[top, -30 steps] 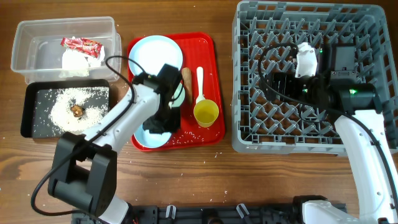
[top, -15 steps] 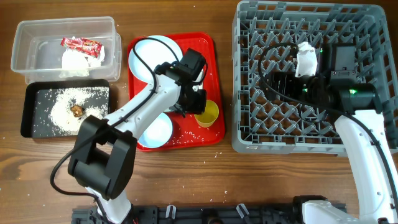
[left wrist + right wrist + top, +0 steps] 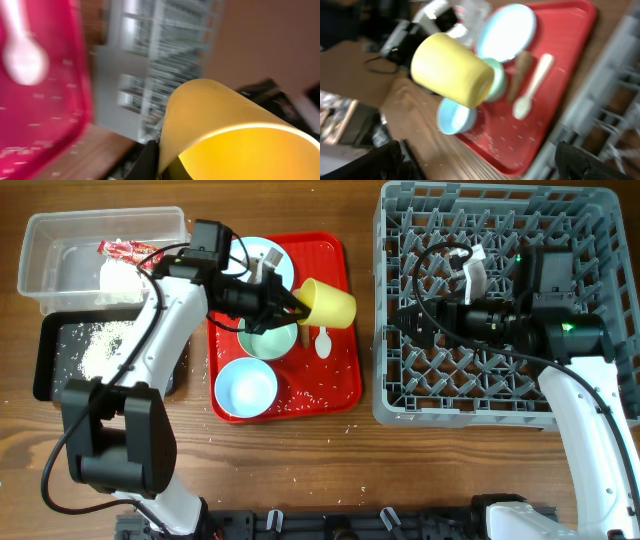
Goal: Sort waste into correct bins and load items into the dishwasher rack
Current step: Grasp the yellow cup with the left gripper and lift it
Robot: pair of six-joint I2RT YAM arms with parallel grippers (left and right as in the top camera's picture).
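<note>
Cup (image 3: pixel 330 302), yellow, hangs on its side above the red tray (image 3: pixel 340 255), mouth toward 9 o'clock and base toward 3 o'clock. The left gripper (image 3: pixel 292 304) pinches it at the rim. In the left wrist view the cup's inside fills the lower right.

Directly under that gripper sits one bowl (image 3: pixel 270 340); the second bowl (image 3: pixel 247 388) is at the tray's 7 o'clock. The plate (image 3: pixel 507 30) lies at the tray's 11 o'clock. The spoon (image 3: pixel 322 340) rests just below the cup, with the sausage (image 3: pixel 521 70) beside it.

At the table's 3 o'clock stands the rack (image 3: pixel 450 392). The right gripper (image 3: pixel 408 320) hovers over its 9 o'clock side, jaws spread wide with nothing between them.

At 10 o'clock the tub (image 3: pixel 40 275) holds the wrapper (image 3: pixel 125 249) and napkin (image 3: pixel 118 280). Just below it, the black tray (image 3: pixel 48 370) holds rice (image 3: pixel 100 345), partly hidden by the left arm.
</note>
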